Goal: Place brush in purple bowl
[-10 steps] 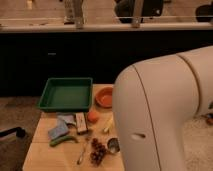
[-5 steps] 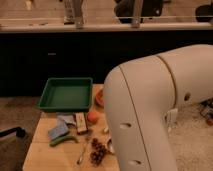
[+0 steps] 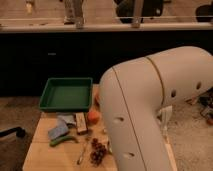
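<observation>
Jaws: hidden behind the white arm (image 3: 150,115) that fills the right of the view; spread wide, and what they hold, if anything, cannot be told. Brush (image 3: 83,151): thin, pale-handled, lying flat on the wooden counter (image 3: 40,155) at the arm's left edge, just beside a dark red cluster (image 3: 98,151). Purple bowl: hidden, position cannot be told. Green tray (image 3: 66,94) sits at the counter's far end, an orange fruit (image 3: 93,116) near its corner.

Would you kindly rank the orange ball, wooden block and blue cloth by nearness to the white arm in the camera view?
The gripper is out of view, so this ranks from the arm.
1. Orange ball, beside the arm.
2. Wooden block, left of the ball.
3. Blue cloth, farthest left.
</observation>
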`<state>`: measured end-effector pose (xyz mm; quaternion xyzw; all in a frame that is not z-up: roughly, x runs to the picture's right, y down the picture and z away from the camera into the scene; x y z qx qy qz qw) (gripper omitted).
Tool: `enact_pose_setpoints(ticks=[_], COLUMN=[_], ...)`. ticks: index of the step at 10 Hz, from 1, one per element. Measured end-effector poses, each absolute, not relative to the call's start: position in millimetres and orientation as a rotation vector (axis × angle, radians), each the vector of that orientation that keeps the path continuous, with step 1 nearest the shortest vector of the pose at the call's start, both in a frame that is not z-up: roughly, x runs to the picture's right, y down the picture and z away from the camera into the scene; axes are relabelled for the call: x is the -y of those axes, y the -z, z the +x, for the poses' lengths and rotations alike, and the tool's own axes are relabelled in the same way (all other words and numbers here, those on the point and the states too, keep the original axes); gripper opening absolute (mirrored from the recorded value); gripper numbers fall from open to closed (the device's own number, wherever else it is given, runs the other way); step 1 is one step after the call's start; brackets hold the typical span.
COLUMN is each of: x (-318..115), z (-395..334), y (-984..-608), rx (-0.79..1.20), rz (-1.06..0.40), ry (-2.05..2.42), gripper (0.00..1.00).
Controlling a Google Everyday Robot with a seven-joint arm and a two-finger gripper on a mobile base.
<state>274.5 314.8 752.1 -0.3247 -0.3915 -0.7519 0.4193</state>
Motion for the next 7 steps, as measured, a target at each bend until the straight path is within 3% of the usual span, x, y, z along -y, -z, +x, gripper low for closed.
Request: enact_pose_setpoints(ticks=[7], x=[-314.9], z=[269.6], y=[-767.0], rx=[1.042], rz=[-0.820], ry=[1.868], gripper=[0.80])
